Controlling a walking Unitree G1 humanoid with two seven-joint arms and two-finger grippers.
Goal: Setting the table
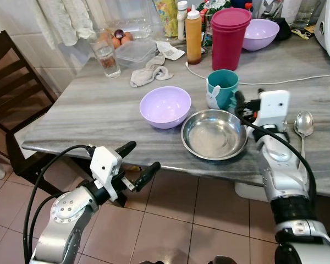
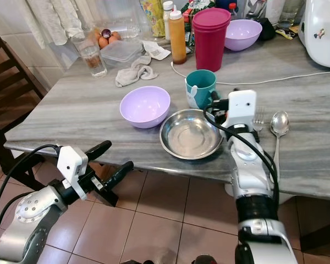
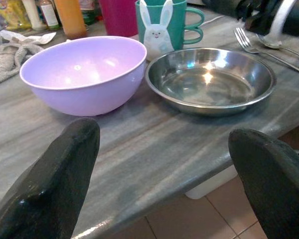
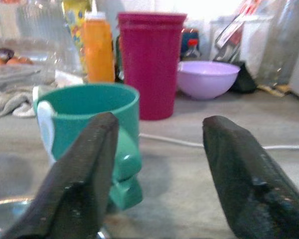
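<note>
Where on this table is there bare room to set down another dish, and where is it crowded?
Free: the grey top left of the purple bowl, toward the chair-side edge, and the stretch right of the spoon. Crowded: the back row around the red tumbler and orange bottle, and the cluster of steel plate and green mug.

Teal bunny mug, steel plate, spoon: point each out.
teal bunny mug (image 1: 223, 88), left eye view, outer wall.
steel plate (image 1: 214, 134), left eye view, inner base.
spoon (image 1: 303, 124), left eye view, its bowl.
</note>
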